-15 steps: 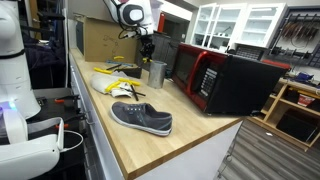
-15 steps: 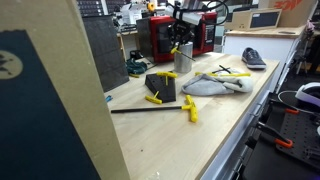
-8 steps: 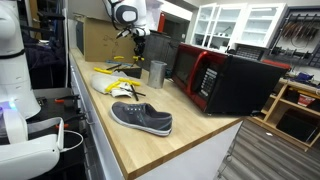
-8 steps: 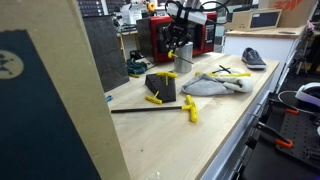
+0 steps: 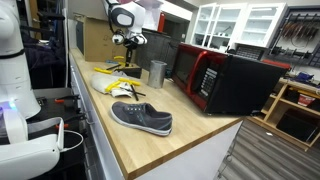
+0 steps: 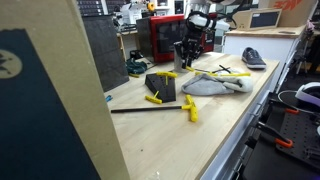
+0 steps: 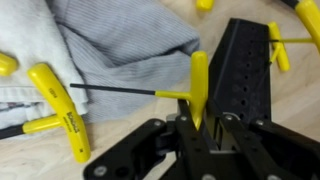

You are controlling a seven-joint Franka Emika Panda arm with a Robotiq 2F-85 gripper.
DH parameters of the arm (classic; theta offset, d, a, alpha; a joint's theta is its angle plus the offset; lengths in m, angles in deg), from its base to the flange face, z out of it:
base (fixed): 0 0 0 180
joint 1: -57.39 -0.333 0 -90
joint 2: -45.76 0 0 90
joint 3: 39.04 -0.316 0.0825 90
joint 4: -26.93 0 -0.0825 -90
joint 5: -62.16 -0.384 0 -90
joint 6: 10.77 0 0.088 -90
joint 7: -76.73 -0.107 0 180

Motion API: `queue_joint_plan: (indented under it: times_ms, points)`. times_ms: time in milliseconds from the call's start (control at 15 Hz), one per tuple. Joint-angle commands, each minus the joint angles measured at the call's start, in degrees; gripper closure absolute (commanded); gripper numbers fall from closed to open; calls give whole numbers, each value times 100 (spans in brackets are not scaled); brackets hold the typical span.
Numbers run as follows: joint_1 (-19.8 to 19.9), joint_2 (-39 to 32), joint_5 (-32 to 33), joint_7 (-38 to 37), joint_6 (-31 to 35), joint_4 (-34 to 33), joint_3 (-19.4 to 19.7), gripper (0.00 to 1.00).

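Aloft, gripper (image 7: 203,124) with hex key (image 7: 198,78) beside holder (image 7: 250,70)

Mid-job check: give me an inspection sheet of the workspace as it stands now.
surface: wooden countertop, partly covered with tools and cloth.
job's things: yellow T-handle hex key held above the black key holder, shaft pointing sideways.
clutter: grey cloth, loose hex keys, sneaker, metal cup.
grippers: gripper shut on the hex key's handle.
cables: white cable looping from the robot base.
surroundings: red-and-black microwave, cardboard box, white cabinets.
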Motion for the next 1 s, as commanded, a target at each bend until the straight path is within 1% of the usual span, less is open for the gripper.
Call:
queue_joint_plan:
  times_ms: [0, 200, 400, 600, 933]
  points:
    - [135, 385, 276, 1000, -807, 277, 112, 95]
    - [234, 404, 850, 1705, -1318, 305, 231, 95]
    - [327, 354, 1646, 2259, -1576, 287, 325, 95]
    - [351, 301, 2429, 2657, -1507, 334, 326, 95]
    - [263, 309, 3622, 3069, -1254, 471, 226, 95]
